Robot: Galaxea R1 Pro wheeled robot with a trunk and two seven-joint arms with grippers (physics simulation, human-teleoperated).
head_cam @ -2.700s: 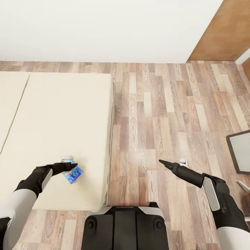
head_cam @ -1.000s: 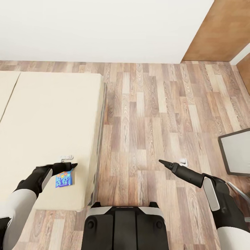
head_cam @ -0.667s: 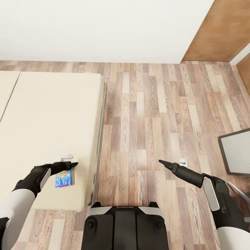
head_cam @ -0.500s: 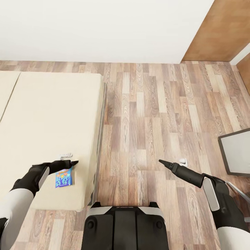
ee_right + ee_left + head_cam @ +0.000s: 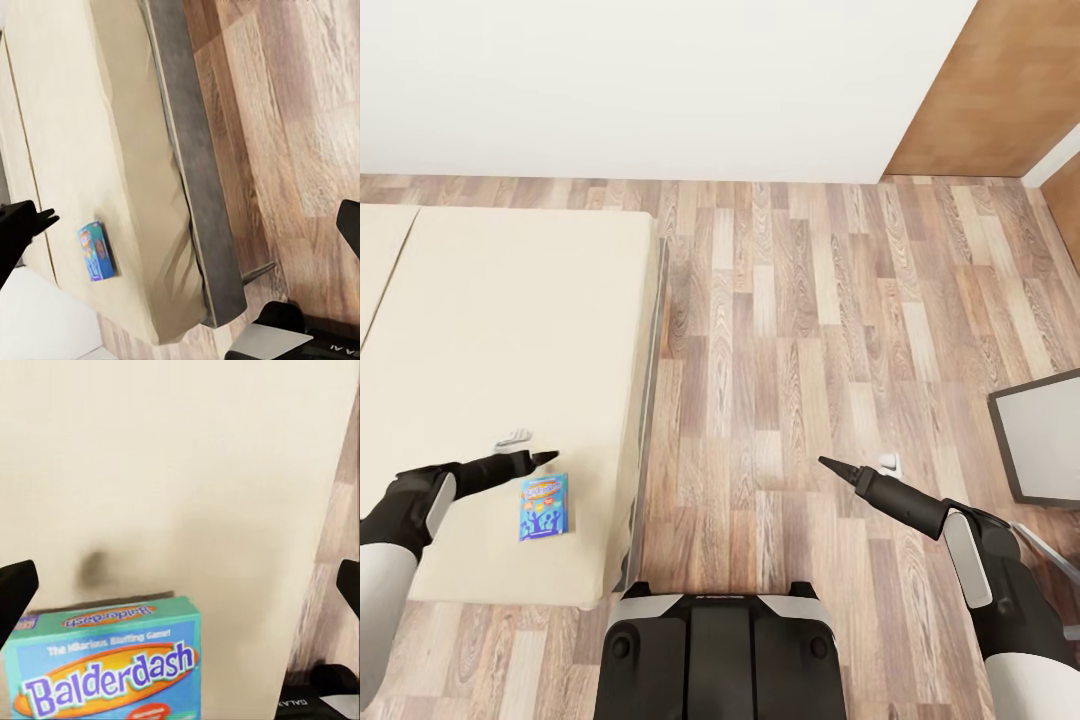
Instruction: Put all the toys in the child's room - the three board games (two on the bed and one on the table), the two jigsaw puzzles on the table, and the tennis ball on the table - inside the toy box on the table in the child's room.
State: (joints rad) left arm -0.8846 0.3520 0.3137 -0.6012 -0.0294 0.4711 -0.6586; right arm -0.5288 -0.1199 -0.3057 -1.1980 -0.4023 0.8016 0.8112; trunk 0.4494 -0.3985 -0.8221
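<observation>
On the low beige-mattressed bed [image 5: 510,330], near its floor-side corner, lies a small flat blue board game box [image 5: 544,506], face up and lettered "Balderdash" in the left wrist view [image 5: 105,671]. Left gripper [image 5: 520,450]: held over the mattress just beyond the box's far edge, apart from it and holding nothing; its two dark fingers [image 5: 15,589] stand wide apart at opposite borders of the left wrist view, so the gripper is spread. Its shadow falls on the mattress close beside the box's far edge. Right gripper [image 5: 855,463]: extended over the wood-plank floor [image 5: 810,320], well apart from the bed, empty; its fingers likewise sit wide apart in the right wrist view [image 5: 19,225], with the blue box [image 5: 96,250] and the bed's grey frame rail [image 5: 195,195] seen between them. A white wall [image 5: 660,80] runs behind the bed, a brown wooden panel [image 5: 990,90] adjoins it, and a dark-framed pale-grey panel [image 5: 1045,435] shows at the head view's right edge.
</observation>
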